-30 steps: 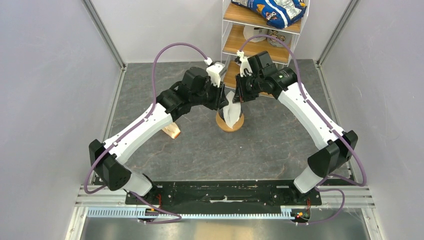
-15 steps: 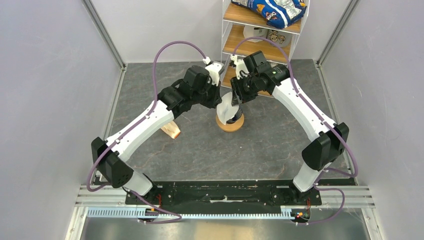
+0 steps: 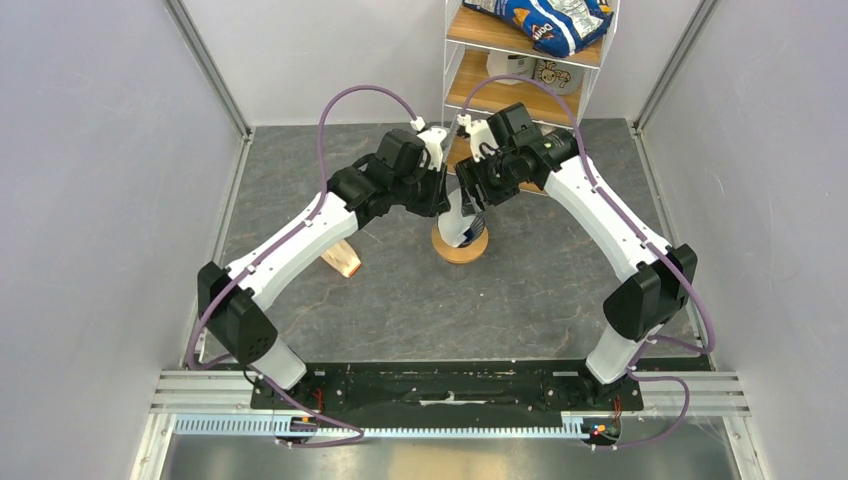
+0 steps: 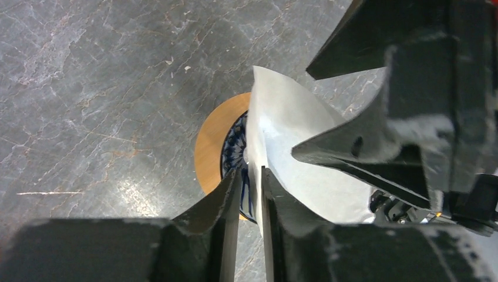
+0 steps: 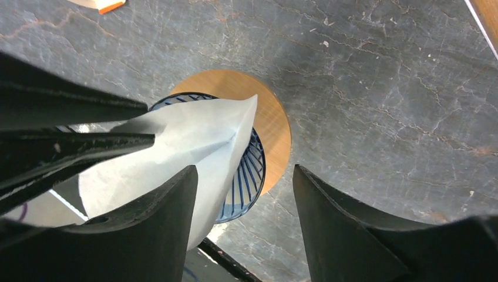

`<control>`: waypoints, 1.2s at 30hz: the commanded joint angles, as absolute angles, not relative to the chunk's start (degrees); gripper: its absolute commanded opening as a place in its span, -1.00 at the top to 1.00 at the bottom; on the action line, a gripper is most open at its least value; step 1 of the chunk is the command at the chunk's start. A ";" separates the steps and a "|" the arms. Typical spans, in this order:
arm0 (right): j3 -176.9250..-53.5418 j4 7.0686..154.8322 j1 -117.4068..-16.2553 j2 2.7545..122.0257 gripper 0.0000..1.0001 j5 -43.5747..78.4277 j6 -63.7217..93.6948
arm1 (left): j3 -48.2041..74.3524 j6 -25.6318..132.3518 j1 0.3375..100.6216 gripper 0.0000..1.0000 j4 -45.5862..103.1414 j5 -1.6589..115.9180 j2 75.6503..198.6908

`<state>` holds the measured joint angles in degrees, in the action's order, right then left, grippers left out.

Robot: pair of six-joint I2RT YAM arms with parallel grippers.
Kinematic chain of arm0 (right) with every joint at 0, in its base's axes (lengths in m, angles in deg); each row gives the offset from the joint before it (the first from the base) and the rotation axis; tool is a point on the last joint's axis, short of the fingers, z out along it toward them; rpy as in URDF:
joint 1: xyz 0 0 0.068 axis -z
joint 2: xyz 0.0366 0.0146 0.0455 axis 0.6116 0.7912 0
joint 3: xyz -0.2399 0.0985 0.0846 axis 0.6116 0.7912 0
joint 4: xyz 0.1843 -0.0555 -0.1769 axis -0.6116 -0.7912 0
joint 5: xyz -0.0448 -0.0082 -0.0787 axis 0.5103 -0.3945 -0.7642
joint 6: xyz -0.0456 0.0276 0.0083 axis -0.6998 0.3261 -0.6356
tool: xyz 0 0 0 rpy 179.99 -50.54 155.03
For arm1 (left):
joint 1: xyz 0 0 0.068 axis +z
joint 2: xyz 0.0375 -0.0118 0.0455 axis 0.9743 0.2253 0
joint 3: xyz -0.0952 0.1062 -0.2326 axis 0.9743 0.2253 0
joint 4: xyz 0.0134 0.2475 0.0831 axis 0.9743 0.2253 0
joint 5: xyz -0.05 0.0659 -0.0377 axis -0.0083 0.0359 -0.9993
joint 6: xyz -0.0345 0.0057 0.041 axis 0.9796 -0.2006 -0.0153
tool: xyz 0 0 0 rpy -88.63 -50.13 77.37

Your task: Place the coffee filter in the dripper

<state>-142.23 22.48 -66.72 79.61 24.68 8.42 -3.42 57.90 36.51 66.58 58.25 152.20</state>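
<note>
- Left gripper [image 4: 249,176]: jaws drawn almost together with only a thin slit between them. One edge of the coffee filter [image 4: 288,135] runs into that slit, so I record it as pinched there.
- Right gripper [image 5: 245,170]: jaws spread wide and released, gripping nothing. One finger [image 5: 158,229] stands in front of the filter's side, and the other stands clear of the paper on the far side of the dripper [image 5: 249,158].
- Coffee filter: a single white paper cone, partly folded, held directly over the dripper's mouth. One pointed corner reaches out past the dripper's rim. Whether the paper is seated against the ribs cannot be told from either wrist view.
- Dripper: dark blue and ribbed, standing upright in the middle of an orange-brown ring [image 5: 273,123], which is raised above the grey stone-patterned table [image 5: 382,88].
- Both arms converge from either side above the dripper, with the grippers close together.
- Paper stack [image 3: 343,260]: a tan wedge on the table, well apart from the dripper on the left arm's side.
- Shelf unit [image 3: 500,90]: stands beyond the dripper at the table's far edge, with a blue snack bag [image 3: 545,20] on its top level.
</note>
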 commanded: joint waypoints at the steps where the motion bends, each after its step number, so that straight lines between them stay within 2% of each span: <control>1: -142.02 22.02 -66.71 78.51 -0.43 24.30 4.74 | -6.46 59.61 36.90 0.39 67.08 57.56 153.32; 5: -143.15 21.96 -66.62 77.93 -0.56 24.73 2.73 | -6.92 58.43 37.14 0.14 67.19 57.43 152.42; 10: -142.12 20.82 -66.32 77.22 -0.60 23.96 0.07 | -4.29 57.47 38.74 -0.03 65.82 56.03 148.64; 12: -141.24 21.19 -66.05 77.64 -0.61 24.21 -0.02 | -3.70 56.99 38.75 -0.17 66.21 54.39 148.64; 17: -140.27 22.49 -65.95 79.20 -0.71 24.75 1.65 | -2.48 58.39 38.58 -0.37 65.69 55.11 150.58; 36: -137.76 23.64 -65.48 82.60 -0.75 22.16 -1.58 | -1.33 57.45 38.91 -0.40 65.77 61.25 154.17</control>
